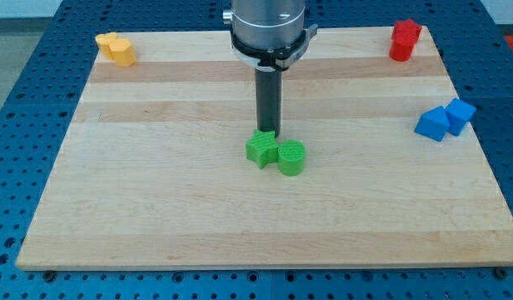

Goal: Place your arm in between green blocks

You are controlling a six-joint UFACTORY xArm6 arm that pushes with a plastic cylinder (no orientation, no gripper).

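Observation:
Two green blocks sit touching near the board's middle: a green star-shaped block [261, 149] on the left and a green cylinder [291, 157] on the right, slightly lower. My tip [268, 132] comes down just above them in the view, right behind the star block's top edge, close to where the two blocks meet. The rod hangs from the arm's grey head [269, 29] at the view's top.
Two yellow blocks [116, 48] sit together at the board's top left. Two red blocks sit together at the top right. Two blue blocks [445, 119] sit together near the right edge. The wooden board [156, 208] lies on a blue perforated table.

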